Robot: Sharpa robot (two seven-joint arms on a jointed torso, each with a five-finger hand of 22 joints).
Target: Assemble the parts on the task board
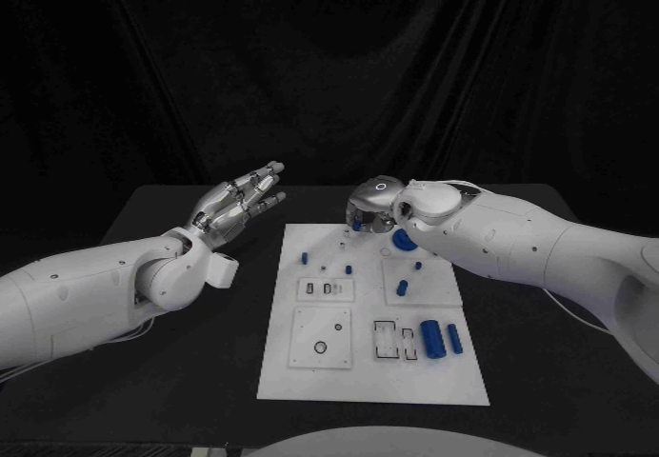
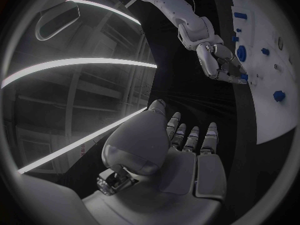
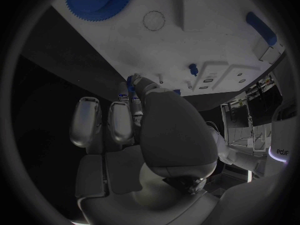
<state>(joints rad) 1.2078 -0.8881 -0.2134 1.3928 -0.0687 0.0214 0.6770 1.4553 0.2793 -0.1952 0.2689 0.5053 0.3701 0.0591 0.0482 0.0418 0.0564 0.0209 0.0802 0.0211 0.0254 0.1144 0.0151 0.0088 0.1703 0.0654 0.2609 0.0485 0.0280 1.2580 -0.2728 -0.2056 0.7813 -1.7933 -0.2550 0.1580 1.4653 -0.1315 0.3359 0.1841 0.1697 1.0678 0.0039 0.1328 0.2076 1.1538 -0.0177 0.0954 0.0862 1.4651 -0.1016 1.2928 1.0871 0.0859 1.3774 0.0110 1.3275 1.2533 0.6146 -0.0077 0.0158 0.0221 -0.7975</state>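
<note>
The white task board (image 1: 313, 373) lies in the middle of the black table. My right hand (image 1: 376, 202) hangs over the board's far edge with its fingers pointing down, pinching a small blue part (image 1: 357, 225). The right wrist view shows that part (image 3: 130, 82) at the fingertips, just above the board (image 3: 206, 30). A blue gear (image 1: 403, 240) lies beside the hand. My left hand (image 1: 241, 205) is raised off the table to the left of the board, fingers spread and holding nothing. The left wrist view shows that open palm (image 2: 181, 150) and, beyond it, the right hand (image 2: 217, 60).
Two blue cylinders (image 1: 441, 337) lie near the board's right front corner. Small blue pegs (image 1: 403, 288) stand in the board's middle rows, and another peg (image 1: 302, 257) is near its left edge. Bare black table surrounds the board on both sides.
</note>
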